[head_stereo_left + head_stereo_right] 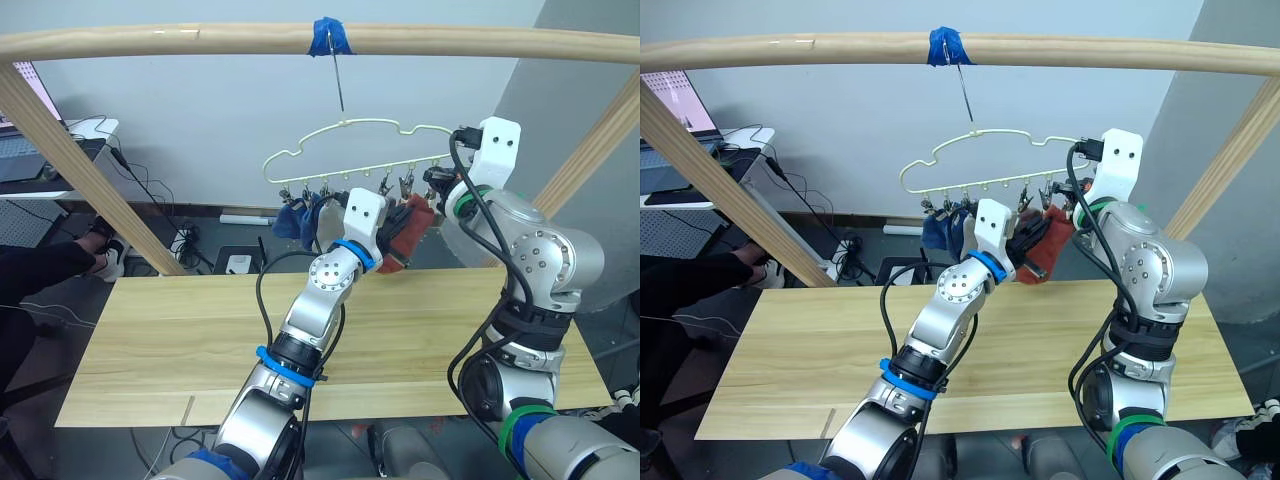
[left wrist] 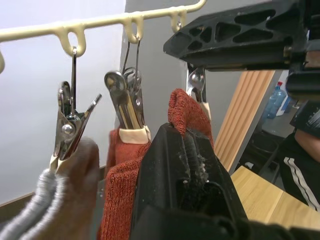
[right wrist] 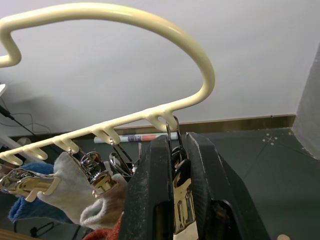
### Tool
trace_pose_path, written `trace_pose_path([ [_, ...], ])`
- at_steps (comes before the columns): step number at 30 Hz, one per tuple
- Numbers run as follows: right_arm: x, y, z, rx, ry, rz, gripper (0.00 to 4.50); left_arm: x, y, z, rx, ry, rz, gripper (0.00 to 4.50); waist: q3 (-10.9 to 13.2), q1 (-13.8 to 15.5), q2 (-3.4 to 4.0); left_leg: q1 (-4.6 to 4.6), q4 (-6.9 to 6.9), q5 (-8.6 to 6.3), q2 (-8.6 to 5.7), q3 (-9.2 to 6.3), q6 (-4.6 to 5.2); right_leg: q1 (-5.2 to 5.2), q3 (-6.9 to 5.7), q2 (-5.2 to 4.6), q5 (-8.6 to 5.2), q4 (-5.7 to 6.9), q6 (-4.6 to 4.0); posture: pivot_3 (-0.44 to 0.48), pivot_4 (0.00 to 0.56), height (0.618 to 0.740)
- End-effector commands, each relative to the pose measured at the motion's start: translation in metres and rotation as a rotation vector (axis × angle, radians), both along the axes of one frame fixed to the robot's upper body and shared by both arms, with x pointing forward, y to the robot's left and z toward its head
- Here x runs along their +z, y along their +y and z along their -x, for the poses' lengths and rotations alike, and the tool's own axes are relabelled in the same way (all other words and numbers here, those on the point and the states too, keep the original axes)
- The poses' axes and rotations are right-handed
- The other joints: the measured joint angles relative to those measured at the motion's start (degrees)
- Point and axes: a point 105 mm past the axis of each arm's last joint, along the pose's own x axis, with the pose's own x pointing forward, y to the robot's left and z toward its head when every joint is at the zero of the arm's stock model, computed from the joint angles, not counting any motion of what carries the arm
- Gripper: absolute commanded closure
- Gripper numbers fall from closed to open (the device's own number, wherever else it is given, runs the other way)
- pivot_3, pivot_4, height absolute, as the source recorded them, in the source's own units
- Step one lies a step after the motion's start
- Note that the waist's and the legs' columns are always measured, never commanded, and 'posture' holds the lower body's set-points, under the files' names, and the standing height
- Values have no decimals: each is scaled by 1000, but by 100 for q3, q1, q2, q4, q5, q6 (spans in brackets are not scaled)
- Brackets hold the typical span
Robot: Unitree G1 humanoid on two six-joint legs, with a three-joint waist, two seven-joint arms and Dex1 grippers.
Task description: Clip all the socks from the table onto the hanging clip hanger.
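The pale clip hanger (image 3: 100, 9) hangs by its hook above the far edge of the table (image 1: 180, 340). Blue socks (image 1: 295, 222) hang on its left clips, and a grey sock (image 3: 67, 180) hangs beside them. One rust-red sock (image 2: 125, 165) is clipped further right. My left gripper (image 1: 388, 245) is shut on a second rust-red sock (image 2: 187, 107) and holds its top edge up against the end clip (image 2: 197, 85). My right gripper (image 3: 177, 200) is shut on that end clip (image 3: 179, 175), one finger on each side of it.
A thick wooden pole (image 1: 200, 42) carries the hook at a patch of blue tape (image 1: 329, 37). Slanted wooden legs (image 1: 80, 170) (image 1: 590, 150) stand at both sides. A person's legs (image 1: 40, 270) and a desk with cables lie to the left behind the table.
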Motion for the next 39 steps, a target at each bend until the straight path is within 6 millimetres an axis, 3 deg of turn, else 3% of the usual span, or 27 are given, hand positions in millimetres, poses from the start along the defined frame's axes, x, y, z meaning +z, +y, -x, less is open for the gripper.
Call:
trace_pose_path([
  [1,11,-4,3,-44,-62,9,4359,31,-6,7,-24,-82,68,4482,0,13,0,0,0,0,0,0,0,0,0,0,0,0,0,-1,164,740],
  [13,10,-4,2,-69,-63,-8,4359,40,-10,14,-74,-94,117,4482,0,109,0,-2,0,0,0,0,0,0,0,0,0,-7,0,2,164,740],
  [25,19,-9,8,-50,-90,-18,22,32,-8,12,-75,-75,93,4500,0,108,0,-6,-4,0,1,0,0,0,-1,0,1,-19,-1,-10,158,740],
  [28,35,-22,18,-67,-143,-42,22,23,-10,12,-98,-59,69,4500,0,104,0,-8,-4,0,1,0,0,0,-4,-2,1,-21,0,-29,154,740],
  [31,40,-31,24,-71,-192,-59,0,16,-16,12,-132,-23,79,3848,-1,95,2,-9,-4,0,1,1,0,0,-4,-2,1,-24,0,-48,146,740],
  [39,18,-63,33,-131,-232,-26,0,5,-11,4,-158,25,93,1338,-1,63,2,-9,-3,0,0,4,0,1,-3,-2,1,-26,0,-67,139,740],
])
